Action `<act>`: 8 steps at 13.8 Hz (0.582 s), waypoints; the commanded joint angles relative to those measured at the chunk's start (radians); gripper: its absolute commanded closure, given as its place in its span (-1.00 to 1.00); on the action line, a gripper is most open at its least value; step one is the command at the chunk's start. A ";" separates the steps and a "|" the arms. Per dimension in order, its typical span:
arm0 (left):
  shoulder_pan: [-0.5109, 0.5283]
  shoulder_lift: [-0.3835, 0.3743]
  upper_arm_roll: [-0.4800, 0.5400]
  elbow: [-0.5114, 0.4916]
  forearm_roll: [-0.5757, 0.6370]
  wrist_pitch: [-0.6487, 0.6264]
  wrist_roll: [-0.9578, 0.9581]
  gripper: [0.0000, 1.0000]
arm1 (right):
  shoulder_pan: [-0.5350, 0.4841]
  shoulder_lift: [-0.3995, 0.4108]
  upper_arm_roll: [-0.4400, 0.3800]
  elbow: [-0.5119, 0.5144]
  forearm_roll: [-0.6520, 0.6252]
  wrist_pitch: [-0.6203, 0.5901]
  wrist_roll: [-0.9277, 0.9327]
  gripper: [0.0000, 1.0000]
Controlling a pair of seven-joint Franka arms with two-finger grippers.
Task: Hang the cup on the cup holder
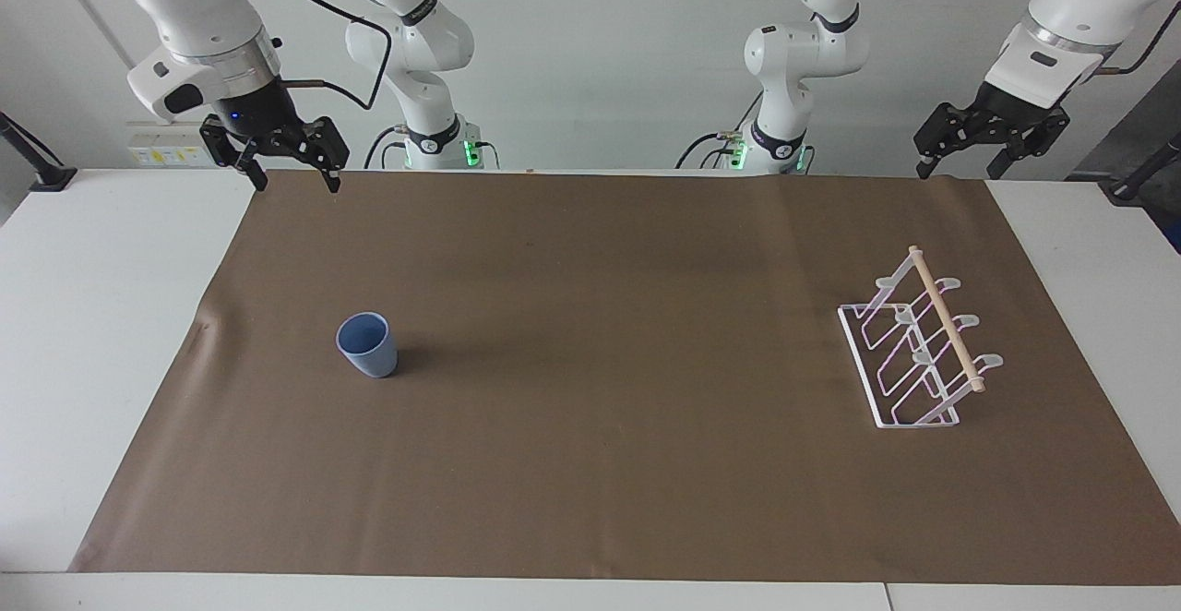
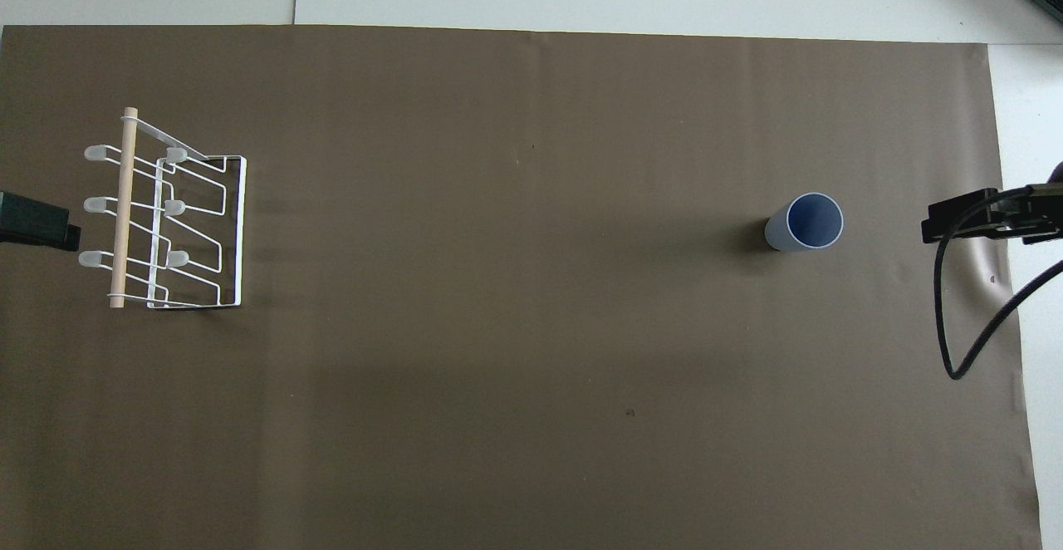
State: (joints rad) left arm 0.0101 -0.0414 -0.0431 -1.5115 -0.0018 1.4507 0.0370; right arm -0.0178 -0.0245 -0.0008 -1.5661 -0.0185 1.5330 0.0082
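Note:
The blue-grey cup [image 1: 367, 345] stands upright, mouth up, on the brown mat toward the right arm's end of the table; it also shows in the overhead view [image 2: 804, 222]. The white wire cup holder [image 1: 918, 343] with its wooden dowel stands toward the left arm's end [image 2: 162, 218]. My right gripper [image 1: 298, 182] is open and empty, raised near the mat's edge at the right arm's end, well apart from the cup. My left gripper [image 1: 958, 171] is open and empty, raised near the mat's edge at the left arm's end, apart from the holder.
A brown mat [image 1: 590, 463] covers most of the white table [image 1: 83, 316]. A black cable [image 2: 955, 351] hangs from the right arm beside the mat's edge. Two more arm bases stand at the table's robot end.

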 commanded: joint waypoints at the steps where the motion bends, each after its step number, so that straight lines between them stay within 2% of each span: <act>1: 0.007 -0.025 -0.004 -0.026 0.014 -0.007 0.008 -1.00 | -0.011 -0.041 0.002 -0.064 -0.003 0.028 -0.004 -1.00; 8: 0.007 -0.023 -0.004 -0.026 0.013 -0.006 0.008 -1.00 | -0.019 -0.040 -0.001 -0.216 0.009 0.274 -0.039 -1.00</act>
State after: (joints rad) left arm 0.0101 -0.0414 -0.0431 -1.5115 -0.0018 1.4507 0.0370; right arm -0.0236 -0.0456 -0.0097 -1.7026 -0.0184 1.7282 -0.0046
